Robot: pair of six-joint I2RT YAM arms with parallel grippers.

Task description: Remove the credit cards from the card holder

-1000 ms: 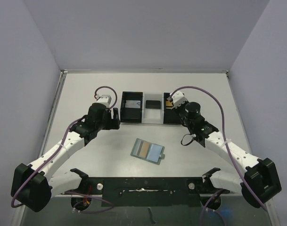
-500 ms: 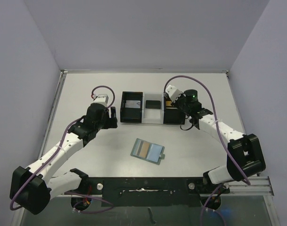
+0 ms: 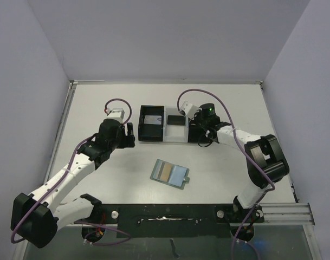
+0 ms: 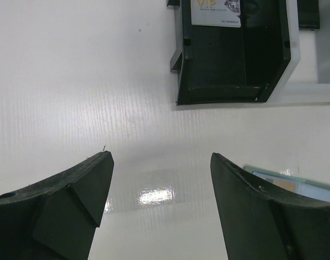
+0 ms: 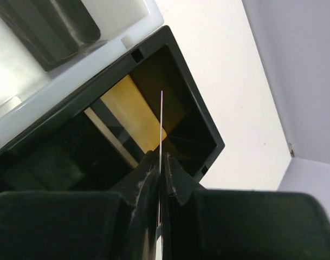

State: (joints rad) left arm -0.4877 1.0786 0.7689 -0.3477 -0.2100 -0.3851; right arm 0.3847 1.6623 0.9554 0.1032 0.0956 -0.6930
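Note:
The card holder (image 3: 170, 174) lies open on the table, grey-green rim, a tan card (image 3: 165, 172) in its left pocket and a pale blue pocket on the right. Its corner shows in the left wrist view (image 4: 295, 183). My left gripper (image 3: 131, 135) (image 4: 160, 162) is open and empty above bare table, left of the tray. My right gripper (image 3: 196, 125) (image 5: 161, 160) is shut on a thin card (image 5: 161, 122), seen edge-on, over the tray's right black compartment, where a yellow card (image 5: 137, 116) lies.
The black-and-clear three-compartment tray (image 3: 156, 140) stands behind the card holder. Its left compartment (image 4: 230, 95) holds a pale card marked VIP (image 4: 216, 13); its middle clear compartment holds a dark item (image 3: 176, 119). Walls enclose the table at the back and sides.
My right arm has swung back and left, bringing its gripper and card over the tray's right compartment. The left arm has barely moved. The card holder has not moved.

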